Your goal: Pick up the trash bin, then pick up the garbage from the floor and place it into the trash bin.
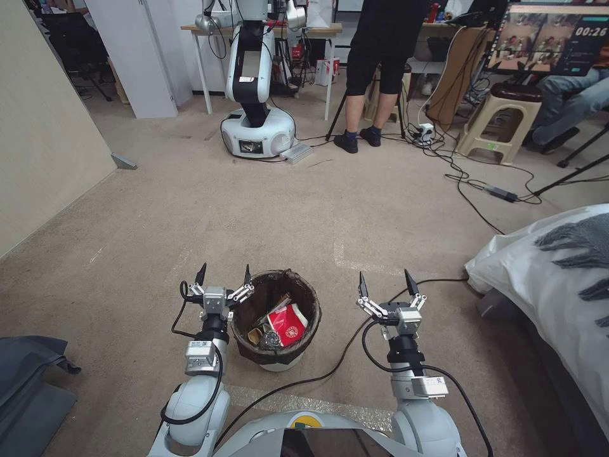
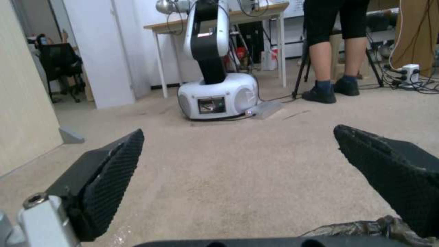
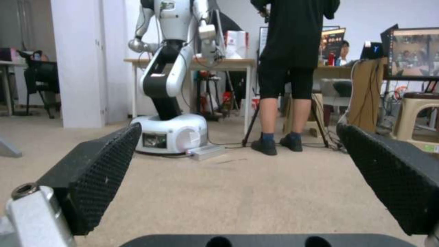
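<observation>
**Both grippers spread wide, bin standing between them**

We see the trash bin standing upright on the floor, just to the right of our left gripper and well to the left of our right gripper. Its dark bag is folded over the rim, and garbage already lies inside: a red-and-white paper packet with a round white mark whose lettering we cannot read, with tan and dark scraps beside it.

Our left gripper hovers with its fingers apart and nothing between them; it is close beside the bin's rim, and we cannot tell whether it touches. Our right gripper has its fingers spread as wide, holding nothing, with bare carpet ahead of it.

The one piece of writing we can read is "00:26" on a monitor far ahead of the right gripper, in the head view.

The left wrist view catches a crumpled edge of the bin's bag by the inner finger, which the right wrist view lacks. The right wrist view shows a tan stool ahead. Both wrist views show another white robot's base parked far ahead on the carpet. From the head view a black cable runs across the floor between the two grippers.
</observation>
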